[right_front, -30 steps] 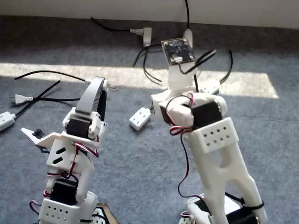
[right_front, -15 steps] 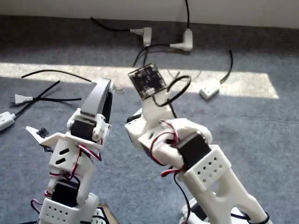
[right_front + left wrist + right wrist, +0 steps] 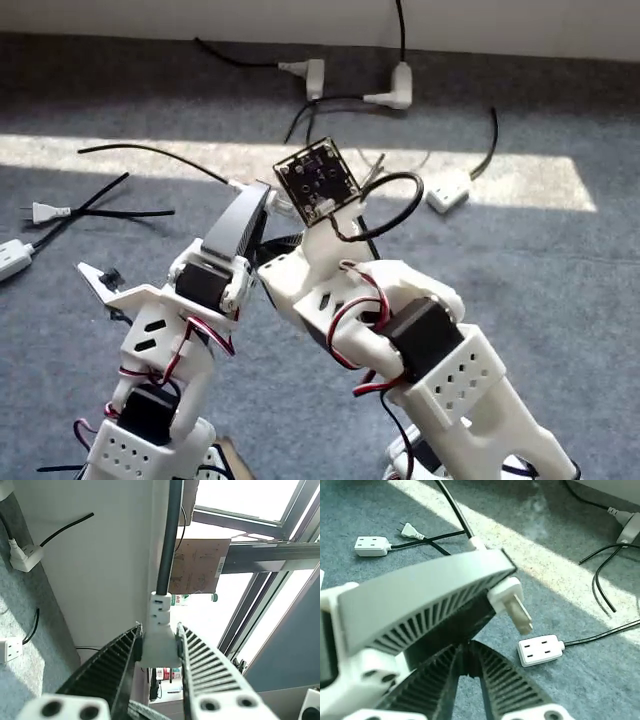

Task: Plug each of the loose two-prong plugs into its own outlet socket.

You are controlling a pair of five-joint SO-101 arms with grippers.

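Down on the grey carpet (image 3: 560, 300), the two arms lean in toward each other near the middle. From where I stand, the left gripper (image 3: 159, 629) is clamped on a white plug (image 3: 159, 647). One ribbed finger (image 3: 112, 665) presses against each side of its body, and the plug's black cord (image 3: 167, 540) runs straight away from the fingers. Seen from the right arm's camera, the two flat prongs (image 3: 520, 611) stick out past the grey fingers, bare and touching nothing. Near them a white socket block (image 3: 540, 650) lies flat on the carpet with its slots facing up and its own dark lead trailing off. The prongs are close to it but clearly apart from it.

The right gripper (image 3: 467, 652) sits just beneath the left one, its dark fingers drawn together at the tips. I can see nothing between them. From above, the right arm's wrist board (image 3: 318, 180) hangs right beside the left gripper.

Off at the left side a loose plug (image 3: 45, 212) lies on the carpet near a second socket block (image 3: 12, 258), not plugged in. A third socket block (image 3: 448, 190) rests in the strip of sunlight on the right. Up by the wall lie two white socket blocks, each with a corded plug (image 3: 312, 72) in it.
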